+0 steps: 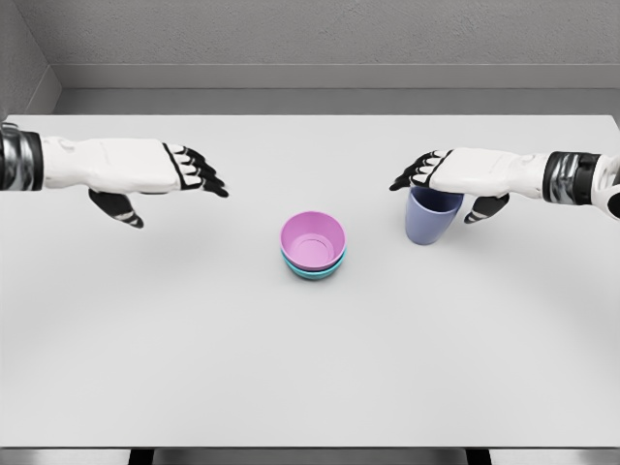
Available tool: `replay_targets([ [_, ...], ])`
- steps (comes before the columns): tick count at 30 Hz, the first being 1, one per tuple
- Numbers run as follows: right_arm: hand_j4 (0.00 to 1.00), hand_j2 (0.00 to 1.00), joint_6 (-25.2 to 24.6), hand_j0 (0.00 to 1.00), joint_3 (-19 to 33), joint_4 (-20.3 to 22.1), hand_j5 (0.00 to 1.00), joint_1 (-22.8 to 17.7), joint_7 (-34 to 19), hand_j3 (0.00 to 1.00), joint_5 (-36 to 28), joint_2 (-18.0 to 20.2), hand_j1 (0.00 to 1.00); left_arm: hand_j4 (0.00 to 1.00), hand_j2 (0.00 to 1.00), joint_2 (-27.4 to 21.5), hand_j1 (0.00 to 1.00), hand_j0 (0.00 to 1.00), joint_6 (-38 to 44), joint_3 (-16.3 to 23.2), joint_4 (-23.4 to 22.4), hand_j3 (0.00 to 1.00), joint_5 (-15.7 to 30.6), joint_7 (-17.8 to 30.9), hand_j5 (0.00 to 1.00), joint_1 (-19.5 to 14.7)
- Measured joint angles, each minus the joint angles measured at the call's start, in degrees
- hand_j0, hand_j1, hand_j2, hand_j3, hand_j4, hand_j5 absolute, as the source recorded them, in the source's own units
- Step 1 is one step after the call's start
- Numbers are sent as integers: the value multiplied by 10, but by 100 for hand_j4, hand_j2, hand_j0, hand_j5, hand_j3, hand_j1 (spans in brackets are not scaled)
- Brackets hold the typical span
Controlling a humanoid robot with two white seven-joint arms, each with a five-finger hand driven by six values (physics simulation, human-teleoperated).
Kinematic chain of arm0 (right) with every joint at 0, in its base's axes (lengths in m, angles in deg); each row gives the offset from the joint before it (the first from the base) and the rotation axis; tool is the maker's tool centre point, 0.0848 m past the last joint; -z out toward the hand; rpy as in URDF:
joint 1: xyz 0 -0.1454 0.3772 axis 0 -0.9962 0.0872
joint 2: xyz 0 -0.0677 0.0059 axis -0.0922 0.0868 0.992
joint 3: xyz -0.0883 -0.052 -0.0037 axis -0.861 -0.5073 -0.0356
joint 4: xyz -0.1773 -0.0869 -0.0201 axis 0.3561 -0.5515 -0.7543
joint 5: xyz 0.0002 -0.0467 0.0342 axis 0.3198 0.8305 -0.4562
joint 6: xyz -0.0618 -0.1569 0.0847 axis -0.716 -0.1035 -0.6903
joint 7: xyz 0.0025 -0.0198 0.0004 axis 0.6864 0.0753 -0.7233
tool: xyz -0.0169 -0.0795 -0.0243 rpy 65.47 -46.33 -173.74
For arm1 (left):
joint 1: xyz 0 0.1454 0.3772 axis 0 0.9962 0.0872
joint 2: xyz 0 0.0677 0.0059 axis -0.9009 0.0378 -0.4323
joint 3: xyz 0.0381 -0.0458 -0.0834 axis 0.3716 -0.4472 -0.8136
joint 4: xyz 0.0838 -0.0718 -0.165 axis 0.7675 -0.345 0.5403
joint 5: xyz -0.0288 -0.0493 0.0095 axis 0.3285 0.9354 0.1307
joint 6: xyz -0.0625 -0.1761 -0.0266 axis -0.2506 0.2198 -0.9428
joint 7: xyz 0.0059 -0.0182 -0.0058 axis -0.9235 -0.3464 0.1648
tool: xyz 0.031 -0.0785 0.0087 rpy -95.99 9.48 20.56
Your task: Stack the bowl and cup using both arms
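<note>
A pink bowl [313, 238] sits nested inside a teal bowl [314, 269] at the middle of the white table [310, 378]. To their right stands a blue-violet cup [430, 223], upright, its rim partly hidden. My right hand [426, 176] hovers directly over that rim, fingers stretched out leftward and thumb hanging down at the cup's right side, not closed around it. My left hand [194, 174] floats above the table's left part, well away from the bowls, fingers extended and holding nothing.
The table runs to a grey wall at the back, and its front edge lies near the bottom of the view. Nothing else stands on it.
</note>
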Motion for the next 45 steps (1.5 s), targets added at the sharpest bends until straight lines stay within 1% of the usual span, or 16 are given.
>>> replay_targets([
  [3, 98, 98, 0, 98, 0, -1, 98, 0, 0, 98, 0, 0, 98, 100, 100, -4, 100, 100, 0, -2, 0, 100, 0, 0, 100, 3],
  [6, 93, 93, 0, 93, -1, -2, 93, 1, 0, 93, 0, -1, 93, 100, 100, -6, 100, 100, 0, -8, -1, 100, 0, 0, 100, 8],
  [13, 88, 88, 0, 88, -2, -2, 88, 0, 0, 88, 0, -1, 88, 100, 100, -7, 100, 100, 0, -15, -1, 100, 0, 0, 100, 9],
  [15, 84, 84, 0, 84, -2, -2, 84, 0, 0, 84, 0, -2, 84, 100, 100, -7, 100, 100, 0, -15, -1, 100, 0, 0, 100, 9],
  [16, 81, 81, 0, 81, -2, -2, 81, 0, 0, 81, 0, -2, 81, 100, 100, -7, 100, 100, 0, -18, -1, 100, 0, 0, 100, 16],
  [22, 81, 81, 0, 81, -2, -2, 81, 0, 0, 81, 0, -2, 81, 100, 100, -7, 100, 100, 0, -29, -1, 100, 0, 0, 100, 20],
  [38, 81, 81, 0, 81, 2, -7, 81, 4, 0, 81, -3, -1, 81, 100, 100, -7, 100, 100, 0, -31, -1, 100, 0, 0, 100, 21],
  [40, 77, 77, 0, 77, 2, -10, 77, 4, 0, 77, -3, -1, 77, 100, 100, -7, 100, 100, 0, -31, -1, 100, 0, 0, 100, 22],
  [45, 76, 76, 0, 76, 6, -13, 76, 8, 0, 76, -5, 0, 76, 100, 100, -7, 100, 100, 0, -31, -1, 100, 0, 0, 100, 21],
])
